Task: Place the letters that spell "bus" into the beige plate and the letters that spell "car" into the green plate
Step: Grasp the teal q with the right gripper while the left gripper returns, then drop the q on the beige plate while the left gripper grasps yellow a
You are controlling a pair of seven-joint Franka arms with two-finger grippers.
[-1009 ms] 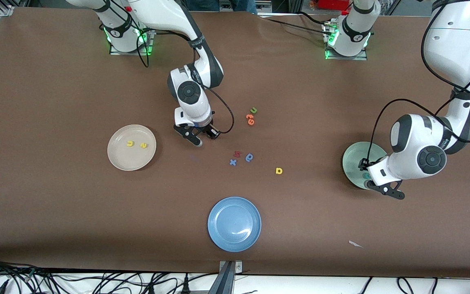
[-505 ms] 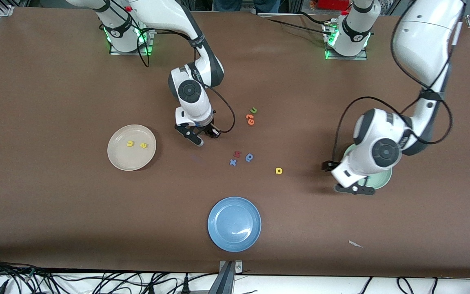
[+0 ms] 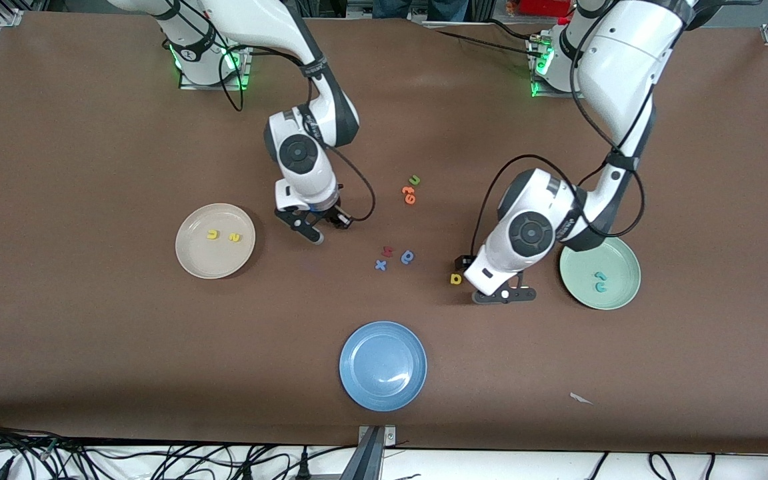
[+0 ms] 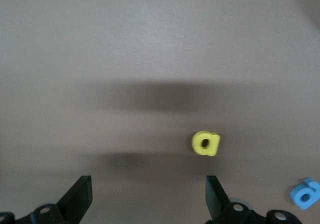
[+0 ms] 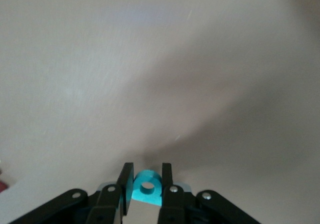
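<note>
Brown counter [image 3: 91,133] carries 3 plates and scattered foam letters. Toward the right arm's end lies the beige plate [image 3: 192,260], with a yellow "u" [image 3: 212,235] and a yellow "s" [image 3: 235,237] in it. Beside that plate, the right end effector [image 3: 317,230] hangs over bare counter, its fingers pinched tight on a teal "b" [image 5: 146,187].

Mid-counter sit a green "u" [image 3: 415,180] and orange letters [image 3: 409,195]; nearer the camera lie a red letter [image 3: 388,251], a blue "x" [image 3: 381,265] and a blue looped letter [image 3: 408,257]. Nearest the camera is the blue plate [image 3: 357,380].

The yellow "a" [image 3: 455,279] lies flat on the counter, with the left end effector [image 3: 504,295] just beside it, low over the counter, its fingers spread wide and holding nothing.

Toward the left arm's end rests the green plate [image 3: 624,293], with 2 teal letters in it, an "r" [image 3: 600,275] and a "c" [image 3: 600,287].
</note>
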